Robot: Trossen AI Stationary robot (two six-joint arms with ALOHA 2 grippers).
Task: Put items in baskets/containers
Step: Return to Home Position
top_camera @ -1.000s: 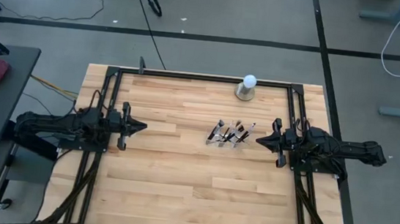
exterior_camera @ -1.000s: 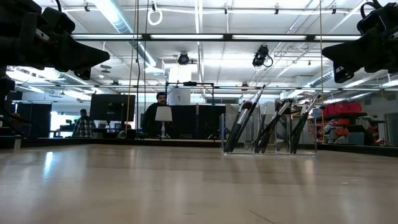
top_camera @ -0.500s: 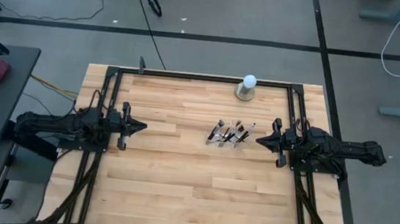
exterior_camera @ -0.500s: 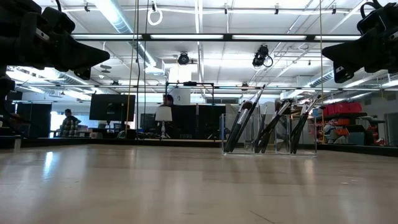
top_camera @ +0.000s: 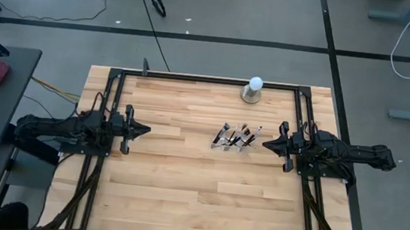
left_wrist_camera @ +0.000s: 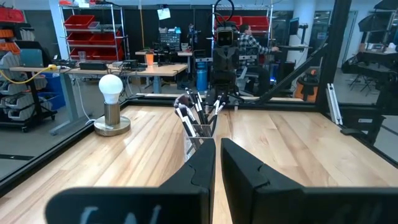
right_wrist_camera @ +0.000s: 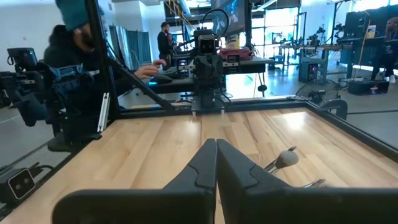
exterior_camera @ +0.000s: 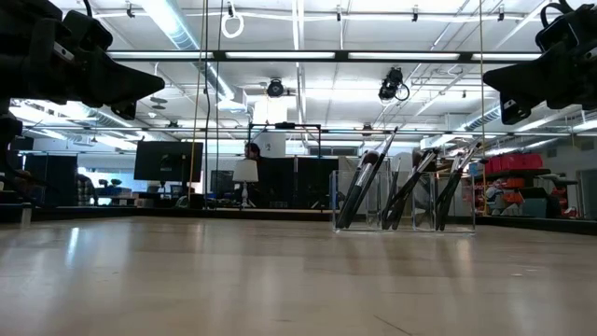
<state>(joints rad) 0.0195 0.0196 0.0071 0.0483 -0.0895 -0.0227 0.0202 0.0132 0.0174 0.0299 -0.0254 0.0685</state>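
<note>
The job looks finished — the brushes [top_camera: 237, 135] stand in the clear holder [exterior_camera: 422, 217] mid-desk [top_camera: 183, 181], none seen loose, while left hand [top_camera: 145, 131] and right hand [top_camera: 266, 144] hang closed, empty, either side.

Place: my robotics lab.
Shelving: red plastic storage bins [left_wrist_camera: 87, 38], upper left of my left wrist view.
Ceiling: long white strip lights [exterior_camera: 173, 21], top of low view.
Floor: grey concrete [top_camera: 237, 12], loose black cable [top_camera: 157, 3], top of high view.
</note>
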